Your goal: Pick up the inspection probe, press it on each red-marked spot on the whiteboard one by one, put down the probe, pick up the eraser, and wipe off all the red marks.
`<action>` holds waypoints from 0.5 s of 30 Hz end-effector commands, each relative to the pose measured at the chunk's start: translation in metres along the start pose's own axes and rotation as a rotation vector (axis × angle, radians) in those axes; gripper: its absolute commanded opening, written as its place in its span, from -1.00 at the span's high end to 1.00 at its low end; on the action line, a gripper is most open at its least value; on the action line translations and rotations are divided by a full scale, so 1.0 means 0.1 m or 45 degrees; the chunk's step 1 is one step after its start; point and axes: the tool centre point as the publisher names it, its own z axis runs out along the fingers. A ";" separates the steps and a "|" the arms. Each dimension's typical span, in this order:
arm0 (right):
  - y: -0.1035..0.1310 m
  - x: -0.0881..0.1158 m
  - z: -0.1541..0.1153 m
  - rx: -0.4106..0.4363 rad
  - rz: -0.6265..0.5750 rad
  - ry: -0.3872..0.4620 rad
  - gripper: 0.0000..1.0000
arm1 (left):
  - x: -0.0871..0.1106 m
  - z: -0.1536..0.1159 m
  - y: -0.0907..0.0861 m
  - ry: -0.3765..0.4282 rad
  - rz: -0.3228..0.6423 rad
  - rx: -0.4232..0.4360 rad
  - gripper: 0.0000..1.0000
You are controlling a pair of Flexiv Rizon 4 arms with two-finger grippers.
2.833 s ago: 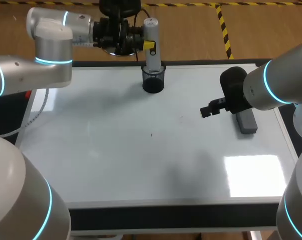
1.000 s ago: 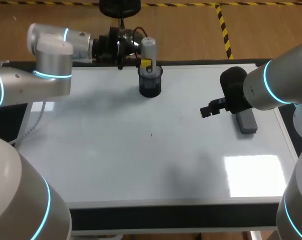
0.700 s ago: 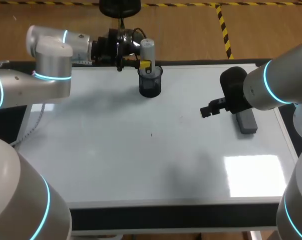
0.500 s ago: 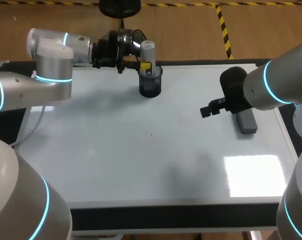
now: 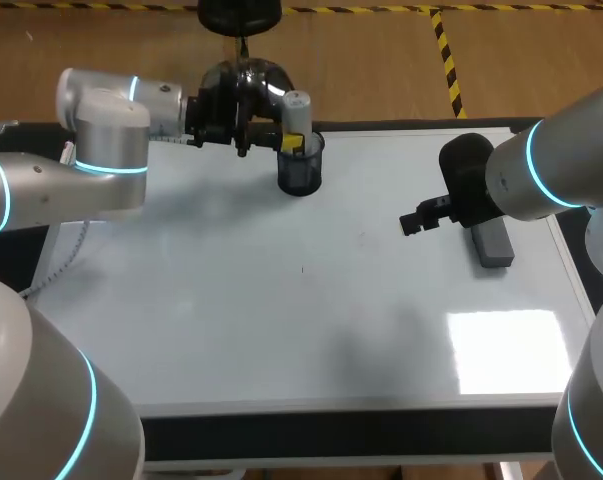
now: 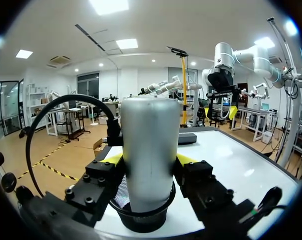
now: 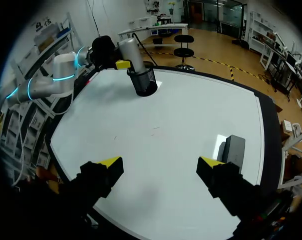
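Left pincer [image 6: 149,159]: closed on the inspection probe [image 6: 149,135], one yellow tip against each side of the silver barrel.

The probe's lower end sits inside the black mesh holder [image 5: 301,172], which stands at the far edge of the whiteboard [image 5: 281,330], left of the middle. In the head view the probe leans slightly.

Right pincer [image 7: 162,161]: wide open, holding nothing, hanging over the right part of the whiteboard. The grey eraser [image 5: 492,243] lies near the right edge, untouched.

Two small faint marks [image 5: 303,268] lie near the middle of the whiteboard. Their colour cannot be told.

Judgement: the step in hand is putting the probe into the holder.
- Travel should run straight along the holder's axis, with the probe brought upright first.
- The mesh holder looks light. A sideways pull or a barrel dragged on the rim would likely tip or slide it.
- The tips should open only once the probe rests on the holder's floor.
- The pincer should then back away level, clear of the rim.
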 end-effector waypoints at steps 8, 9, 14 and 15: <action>0.00 -0.01 0.00 0.000 -0.001 0.002 -1.00 | 0.02 0.00 0.12 -0.013 -0.024 -0.006 0.16; 0.00 -0.01 0.00 0.000 -0.001 0.002 -1.00 | 0.03 0.00 0.12 -0.014 -0.024 -0.007 0.04; 0.00 -0.01 0.00 0.000 -0.001 0.002 -1.00 | 0.04 -0.02 0.09 -0.015 -0.023 -0.008 -1.00; 0.00 -0.01 0.00 0.000 -0.001 0.002 -1.00 | 0.04 -0.02 0.08 -0.015 -0.022 -0.008 -1.00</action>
